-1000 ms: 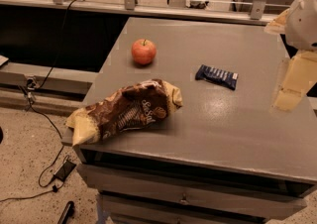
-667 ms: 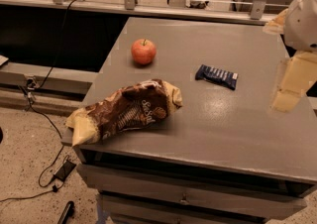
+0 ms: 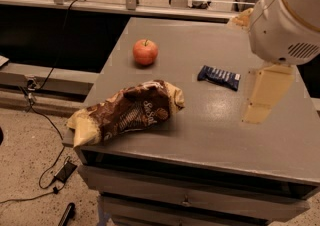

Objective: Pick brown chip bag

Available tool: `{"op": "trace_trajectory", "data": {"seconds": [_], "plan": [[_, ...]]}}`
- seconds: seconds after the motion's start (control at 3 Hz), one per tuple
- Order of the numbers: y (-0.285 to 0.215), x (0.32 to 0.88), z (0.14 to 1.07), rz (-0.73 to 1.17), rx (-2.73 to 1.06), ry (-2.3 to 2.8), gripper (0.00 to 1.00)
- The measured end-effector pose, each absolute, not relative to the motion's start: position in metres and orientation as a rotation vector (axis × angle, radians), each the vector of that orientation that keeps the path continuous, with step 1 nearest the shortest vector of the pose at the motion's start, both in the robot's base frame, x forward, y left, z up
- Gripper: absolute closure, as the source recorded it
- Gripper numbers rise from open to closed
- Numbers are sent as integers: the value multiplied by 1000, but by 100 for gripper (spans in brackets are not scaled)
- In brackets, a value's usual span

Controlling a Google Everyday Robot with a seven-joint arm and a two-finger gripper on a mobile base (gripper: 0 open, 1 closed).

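Note:
The brown chip bag [image 3: 127, 112] lies crinkled on its side at the front left corner of the grey table [image 3: 200, 135], with one pale yellow end hanging over the left edge. White script shows on its dark-brown foil. My gripper [image 3: 256, 110] hangs as a pale yellow shape over the right side of the table, below the white arm housing [image 3: 287, 17]. It is well to the right of the bag and apart from it, holding nothing that I can see.
A red apple [image 3: 145, 52] stands at the back left of the table. A small dark blue snack wrapper [image 3: 218, 77] lies mid-table, just left of the gripper. Cables [image 3: 47, 135] trail on the floor at the left. A rail and posts run behind the table.
The arm and gripper have moved left, further over the table and towards the blue wrapper. The bag, apple and wrapper have not moved.

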State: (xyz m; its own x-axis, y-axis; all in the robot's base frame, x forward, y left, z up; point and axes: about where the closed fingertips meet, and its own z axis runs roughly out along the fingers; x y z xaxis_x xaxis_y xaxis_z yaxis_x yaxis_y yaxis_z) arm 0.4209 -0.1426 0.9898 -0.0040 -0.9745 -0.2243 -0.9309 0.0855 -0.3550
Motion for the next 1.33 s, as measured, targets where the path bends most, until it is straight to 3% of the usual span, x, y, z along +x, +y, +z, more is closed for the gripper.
{"op": "trace_trajectory", "data": {"seconds": [0.67, 1.33], "plan": [[-131, 417, 994, -142, -1939, 1904, 0], [-38, 441, 951, -174, -2186, 1662, 0]]}}
